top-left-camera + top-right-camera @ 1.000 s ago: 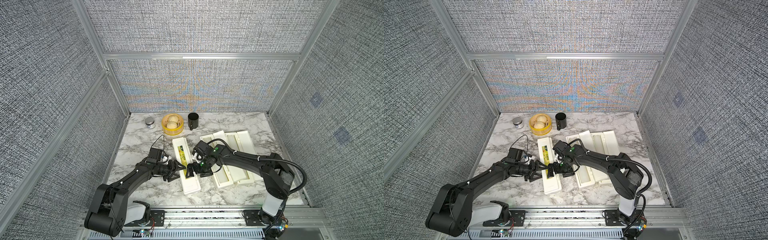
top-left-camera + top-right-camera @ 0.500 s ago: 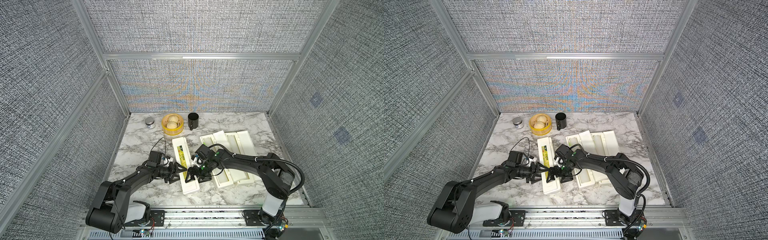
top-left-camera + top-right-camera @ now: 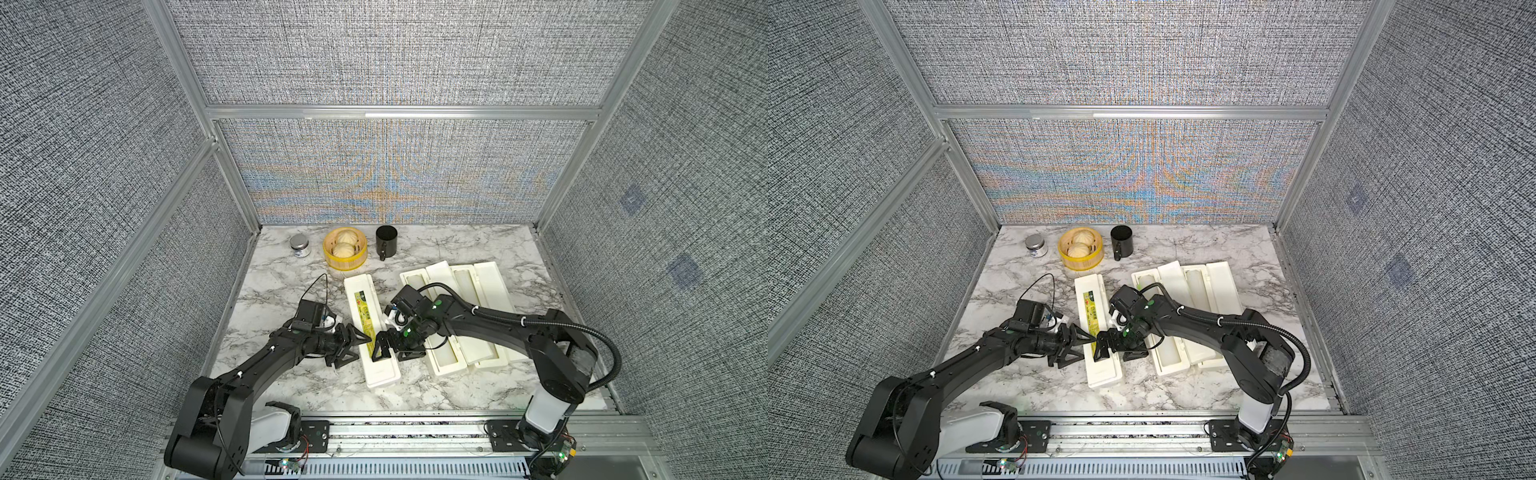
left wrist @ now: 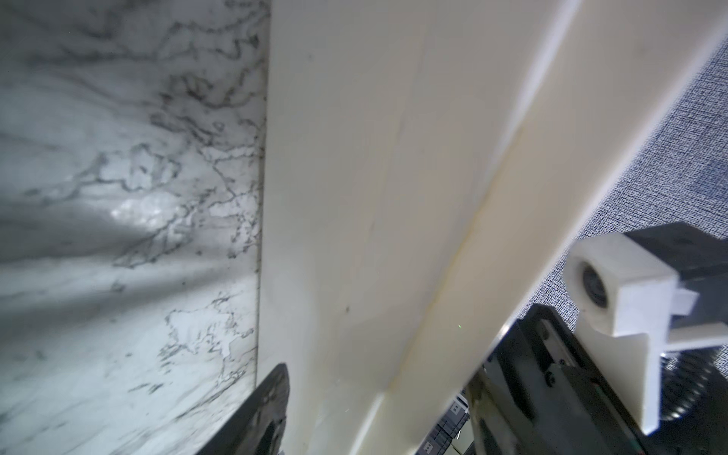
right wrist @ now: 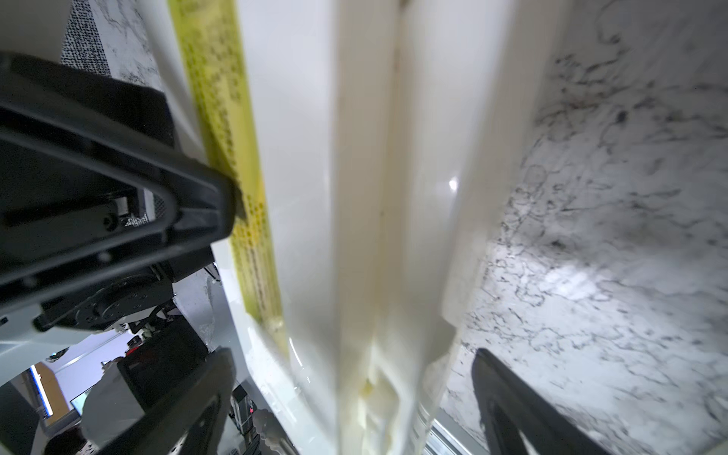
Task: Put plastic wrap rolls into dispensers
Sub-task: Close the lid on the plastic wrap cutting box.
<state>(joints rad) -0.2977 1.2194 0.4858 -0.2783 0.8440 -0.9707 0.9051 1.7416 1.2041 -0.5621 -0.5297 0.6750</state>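
- One dispenser [image 3: 376, 370] lies between our left gripper [image 3: 358, 349] and right gripper [image 3: 394, 352] jaws.
- Two more dispensers [image 3: 486, 291] lie side by side behind our right jaws.
- Tin [image 3: 300, 245], basket [image 3: 345, 262] and mug [image 3: 386, 241] stand far beyond both.

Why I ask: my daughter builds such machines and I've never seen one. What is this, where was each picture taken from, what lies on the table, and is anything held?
It is a robot with two black arms, the left arm and the right arm, at a marble table in a grey booth. Both top views look down from overhead. The other two pictures come from a camera on each wrist, very close up. In the middle lies a closed dispenser with a yellow-green label. Beside it lie two open dispensers. At the back stand a small tin, a yellow steamer basket and a black mug. Both arms' jaws stand open at the closed dispenser: a left finger touches its label, and the right jaws straddle it. Nothing is lifted.
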